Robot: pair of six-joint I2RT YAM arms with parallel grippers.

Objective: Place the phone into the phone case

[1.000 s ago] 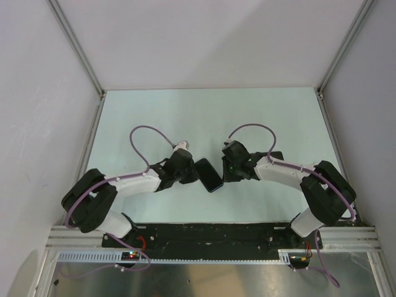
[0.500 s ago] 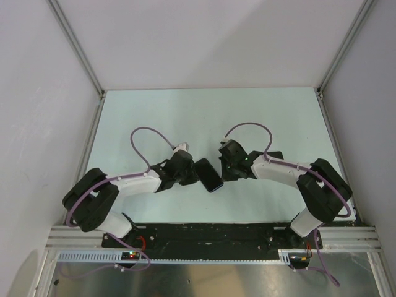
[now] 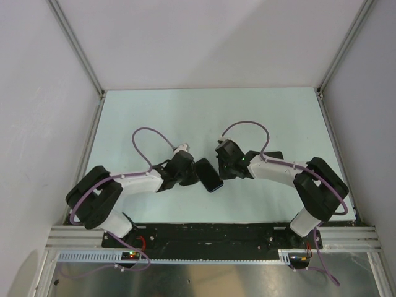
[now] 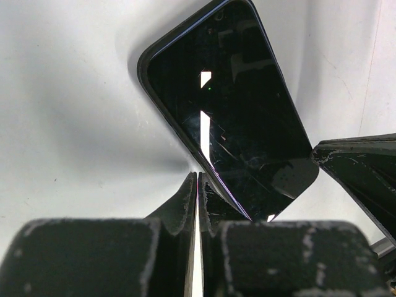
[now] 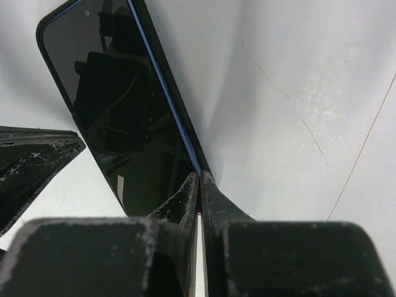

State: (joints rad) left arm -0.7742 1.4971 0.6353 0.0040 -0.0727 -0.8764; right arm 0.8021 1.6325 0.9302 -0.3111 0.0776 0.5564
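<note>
The phone [image 3: 209,175] lies screen up on the pale table, between my two grippers. In the left wrist view the phone [image 4: 232,105] has a dark rim round its black screen. In the right wrist view the phone [image 5: 117,111] shows a blue side edge with a black lip of the case [image 5: 170,93] along it. My left gripper [image 3: 195,176] is shut, its tips [image 4: 198,180] against the phone's left long edge. My right gripper [image 3: 221,172] is shut, its tips [image 5: 199,179] against the opposite long edge.
The table [image 3: 185,117] is walled by white panels on three sides. A dark block [image 3: 273,156] shows behind the right arm. The right gripper's finger [image 4: 362,176] shows in the left wrist view, and the left gripper's finger [image 5: 31,158] in the right wrist view.
My right gripper has moved a little left, closing on the phone's right edge. The left gripper and the phone have barely moved.
</note>
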